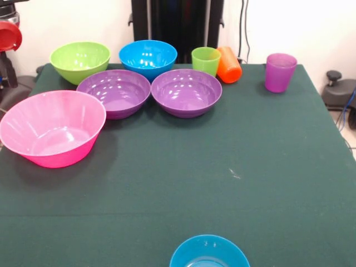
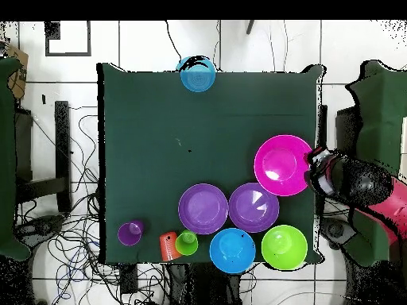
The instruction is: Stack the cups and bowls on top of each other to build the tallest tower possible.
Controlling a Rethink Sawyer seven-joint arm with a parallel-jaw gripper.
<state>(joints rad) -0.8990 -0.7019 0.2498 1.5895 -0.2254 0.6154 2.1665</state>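
Overhead view showed the arm off the table's edge beside the pink bowl, gripper state impossible to tell | front view showed the orange cup lying tipped against the green cup, purple cup apart | two purple bowls touching | blue bowl alone at the opposite edge.

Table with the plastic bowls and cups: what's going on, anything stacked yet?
Nothing is stacked yet. The big flared pink bowl, two purple bowls, lime green bowl, blue bowl, green cup and translucent purple cup sit separately on the green table. The orange cup lies tipped beside the green cup. A second blue bowl sits alone at the opposite edge. The red and black arm is beside the pink bowl.
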